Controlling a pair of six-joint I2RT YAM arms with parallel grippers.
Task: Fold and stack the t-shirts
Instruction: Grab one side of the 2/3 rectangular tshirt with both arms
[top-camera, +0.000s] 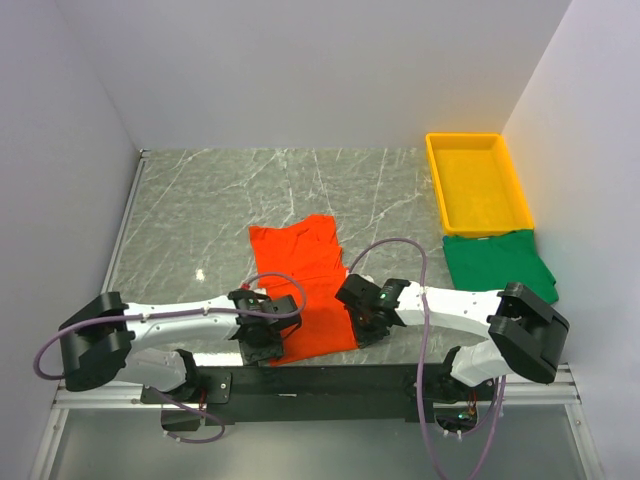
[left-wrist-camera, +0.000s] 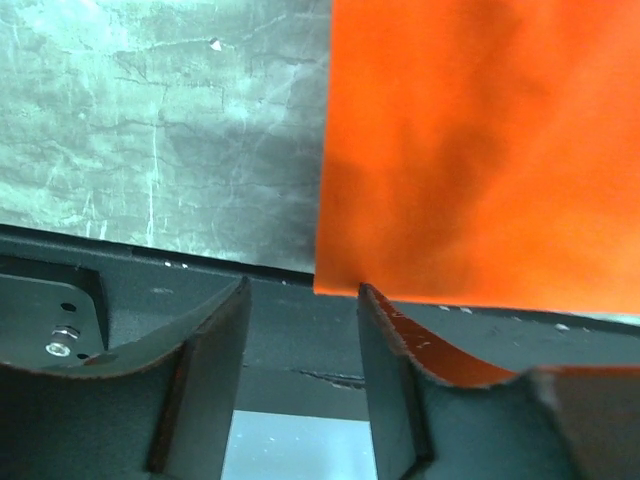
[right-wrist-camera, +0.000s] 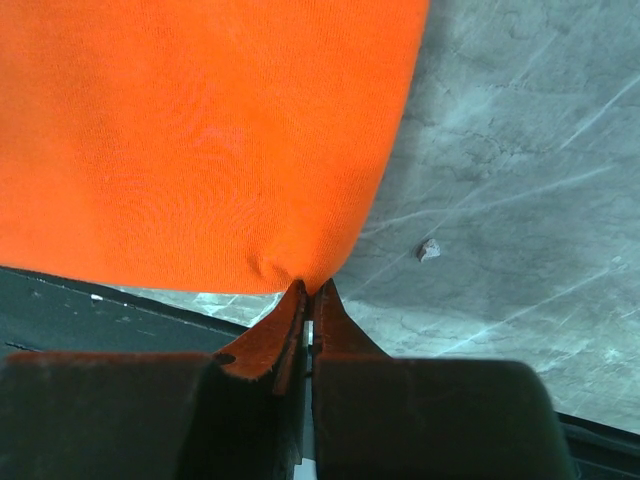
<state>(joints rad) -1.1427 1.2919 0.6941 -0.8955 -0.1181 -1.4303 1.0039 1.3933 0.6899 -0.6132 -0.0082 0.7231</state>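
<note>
Near the front edge of the worktop (top-camera: 200, 210), the orange shirt (top-camera: 300, 285) is spread out, and its near right corner is pinched tight by the right gripper (right-wrist-camera: 308, 292). At the near left corner, the left gripper (left-wrist-camera: 300, 300) is closing, with nothing caught between its fingers. Over to the right, the green shirt (top-camera: 497, 258) is seen lying just beside the yellow tray (top-camera: 436, 180).

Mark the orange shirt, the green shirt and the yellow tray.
orange shirt (top-camera: 300, 280), top view, middle of the cloth.
green shirt (top-camera: 497, 260), top view, middle of the cloth.
yellow tray (top-camera: 478, 185), top view, bare floor.
</note>
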